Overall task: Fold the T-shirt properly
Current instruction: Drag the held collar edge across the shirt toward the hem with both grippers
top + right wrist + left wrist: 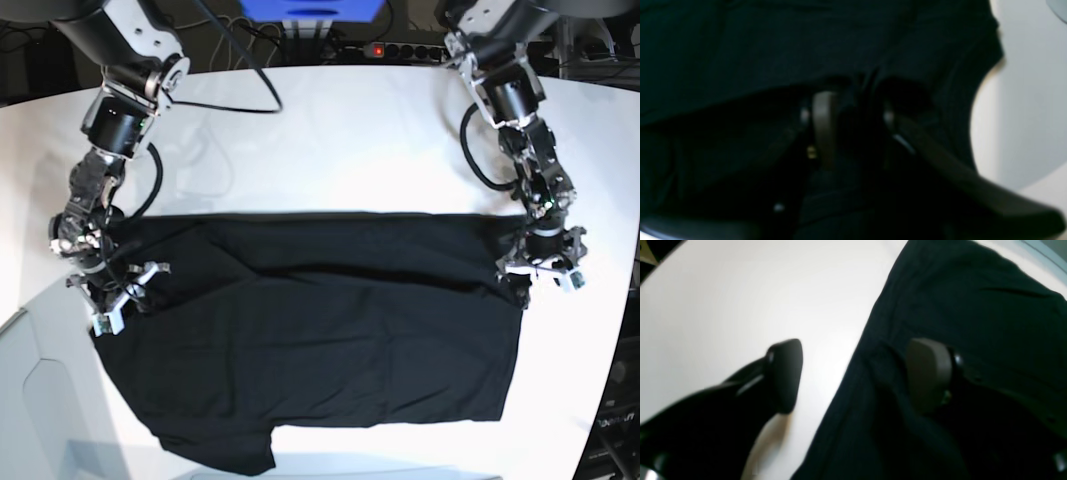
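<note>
One large plain black cloth T-shirt [320,340] is spread out flat on the white table [330,140], lying sideways and folded over so it reads as a wide rectangle. Its top edge runs pretty straight. The bottom edge hangs right at the near rim of the table, with one flap poking down lower toward the shirt's left in the base view. Loads of bare table beyond the shirt's top edge, and only a narrow strip off each short end.

Two arms, two claws, one at each short end of the shirt. The left claw [860,376] is spread wide: one finger [785,373] is over bare table just off the shirt's edge, the other sits over the cloth, nothing pinched between them. The right claw [851,130] is over the opposite end with a little gap between its fingers and dark cloth bunched in there. Can't honestly tell if it's actually gripping, too dark and blurry.
</note>
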`<action>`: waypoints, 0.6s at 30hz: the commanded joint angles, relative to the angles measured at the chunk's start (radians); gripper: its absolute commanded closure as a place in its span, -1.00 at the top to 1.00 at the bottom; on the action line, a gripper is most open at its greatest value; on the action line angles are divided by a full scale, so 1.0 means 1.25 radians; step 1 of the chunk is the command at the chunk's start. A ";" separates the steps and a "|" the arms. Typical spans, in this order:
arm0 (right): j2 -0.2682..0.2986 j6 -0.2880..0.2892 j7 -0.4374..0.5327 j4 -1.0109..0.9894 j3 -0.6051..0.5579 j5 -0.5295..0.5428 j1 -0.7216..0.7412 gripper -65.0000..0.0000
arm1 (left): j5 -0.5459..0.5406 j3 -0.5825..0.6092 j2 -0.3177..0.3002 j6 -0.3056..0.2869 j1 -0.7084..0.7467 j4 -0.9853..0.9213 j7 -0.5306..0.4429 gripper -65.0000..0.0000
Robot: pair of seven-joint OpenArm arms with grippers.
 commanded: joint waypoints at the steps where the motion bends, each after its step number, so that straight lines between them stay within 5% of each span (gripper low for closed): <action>1: 0.007 0.012 0.023 0.023 0.001 0.014 0.021 -0.29 | -0.012 -0.001 -0.008 -0.003 0.006 0.035 -0.016 0.47; 8: -0.029 0.012 0.024 0.193 0.004 0.016 -0.039 -0.14 | -0.166 0.002 -0.014 -0.003 0.149 0.121 -0.017 0.47; 18: -0.062 0.012 0.024 0.374 0.026 0.016 -0.126 -0.14 | -0.181 0.006 -0.007 -0.003 0.156 0.033 -0.016 0.46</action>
